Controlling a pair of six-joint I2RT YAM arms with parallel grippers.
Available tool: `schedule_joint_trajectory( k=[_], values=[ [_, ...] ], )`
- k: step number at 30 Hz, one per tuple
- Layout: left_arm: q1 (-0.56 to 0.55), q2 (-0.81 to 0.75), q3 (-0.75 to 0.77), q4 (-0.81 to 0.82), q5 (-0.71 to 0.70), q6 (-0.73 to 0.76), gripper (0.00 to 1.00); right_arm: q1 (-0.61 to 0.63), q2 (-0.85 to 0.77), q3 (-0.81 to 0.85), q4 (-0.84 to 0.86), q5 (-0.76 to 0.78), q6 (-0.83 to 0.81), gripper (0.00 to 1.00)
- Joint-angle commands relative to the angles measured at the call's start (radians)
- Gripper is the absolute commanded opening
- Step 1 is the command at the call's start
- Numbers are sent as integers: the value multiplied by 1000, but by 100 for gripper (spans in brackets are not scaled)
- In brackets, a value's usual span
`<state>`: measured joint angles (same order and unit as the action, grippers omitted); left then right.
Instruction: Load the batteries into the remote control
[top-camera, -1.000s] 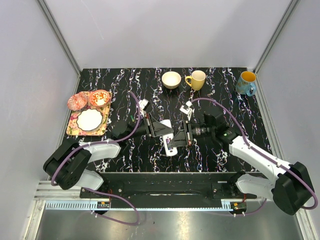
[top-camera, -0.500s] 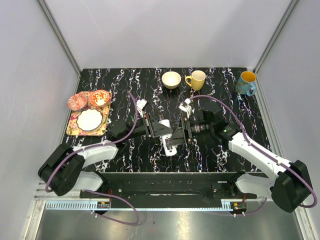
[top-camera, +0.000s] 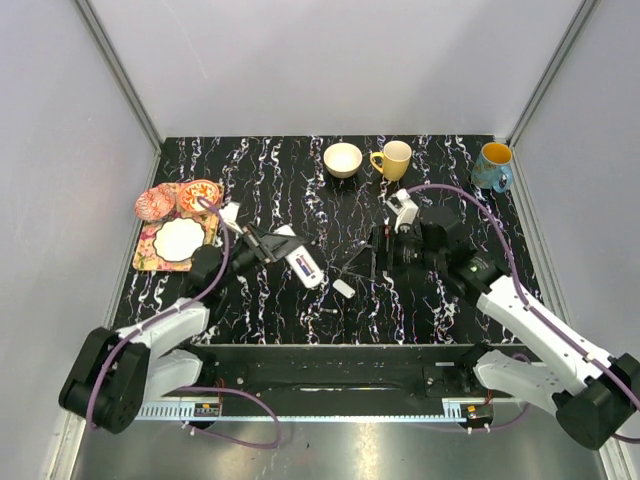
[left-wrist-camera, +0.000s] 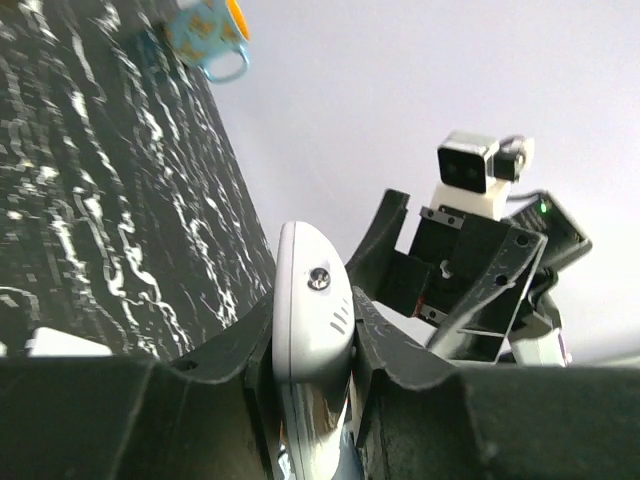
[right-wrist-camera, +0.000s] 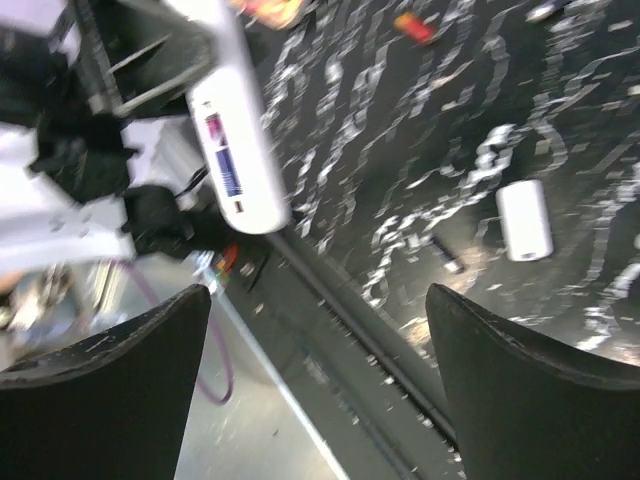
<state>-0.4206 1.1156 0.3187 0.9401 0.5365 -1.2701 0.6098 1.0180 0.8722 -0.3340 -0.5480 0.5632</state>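
My left gripper (top-camera: 283, 252) is shut on the white remote control (top-camera: 303, 266), held above the table left of centre. In the left wrist view the remote control (left-wrist-camera: 310, 290) stands on edge, clamped between both jaws of the left gripper (left-wrist-camera: 312, 335). My right gripper (top-camera: 362, 262) is open, a little to the remote's right, with nothing in it. In the right wrist view, the right gripper (right-wrist-camera: 315, 300) has wide-spread fingers, and the remote control (right-wrist-camera: 238, 150) shows a bluish-and-red strip in a slot. A red-orange battery (right-wrist-camera: 413, 27) lies on the table. A small white cover piece (top-camera: 343, 288) lies between the grippers.
A patterned tray (top-camera: 143, 258) with a white plate and two glass bowls (top-camera: 198, 195) sits at the left edge. A cream bowl (top-camera: 343, 158) and yellow mug (top-camera: 393, 158) stand at the back, and a blue mug (top-camera: 492, 165) in the back right corner.
The right gripper has opened and drawn back to the right. The left arm has carried the remote leftward, away from it. The small white piece now lies on the table between them.
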Motion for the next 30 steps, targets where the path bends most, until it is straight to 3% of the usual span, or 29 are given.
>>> schedule_joint_trajectory(
  k=[1,3,10,14,16,22,30],
  values=[
    [98,-103,-59,52,-29,-54,0,-4,23,-33,-39,358,-34,90],
    [132,-132,-72,36,-15,-60,0,4,83,-27,-72,346,-77,85],
    [184,-276,-142,-20,14,-58,0,227,269,1,-74,476,-196,74],
    [187,-304,-182,43,31,-101,0,264,329,13,-24,464,-221,58],
    [187,-318,-188,54,40,-109,0,280,349,16,-2,458,-227,56],
    [187,-336,-211,60,45,-120,0,378,458,60,29,536,-212,62],
    [186,-339,-225,83,62,-132,0,395,594,122,35,542,-286,66]
  ],
)
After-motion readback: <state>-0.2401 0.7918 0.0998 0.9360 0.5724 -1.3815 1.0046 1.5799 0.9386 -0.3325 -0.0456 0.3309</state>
